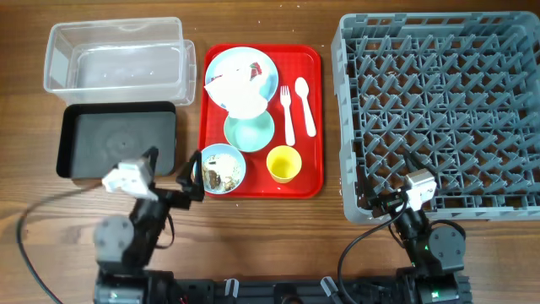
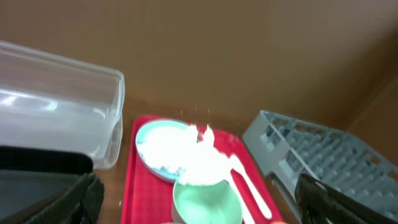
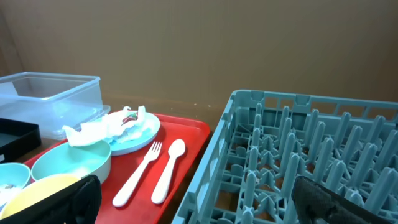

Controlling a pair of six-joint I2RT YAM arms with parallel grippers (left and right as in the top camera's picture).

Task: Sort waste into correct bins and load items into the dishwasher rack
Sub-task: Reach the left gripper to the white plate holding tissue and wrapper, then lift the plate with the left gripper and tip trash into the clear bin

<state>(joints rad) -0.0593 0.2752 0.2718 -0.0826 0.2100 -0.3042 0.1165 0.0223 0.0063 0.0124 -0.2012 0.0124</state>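
Observation:
A pale blue plate (image 1: 253, 63) on the red tray holds a crumpled white napkin (image 1: 236, 91) and a small red wrapper (image 2: 202, 132). An empty blue-green bowl (image 1: 249, 129) sits below it. A second bowl (image 1: 222, 169) holds brownish food scraps. A yellow cup (image 1: 283, 163), a white fork (image 1: 288, 110) and a spoon (image 1: 305, 105) also lie on the tray. My left gripper (image 1: 192, 179) is open and empty beside the scraps bowl. My right gripper (image 1: 381, 203) is open and empty at the front left corner of the grey rack (image 1: 439, 110).
The clear tub (image 1: 114, 55) stands at the back left, with the black tray (image 1: 118, 139) in front of it. The red tray (image 1: 316, 127) lies between the bins and the rack. Bare wooden table runs along the front edge.

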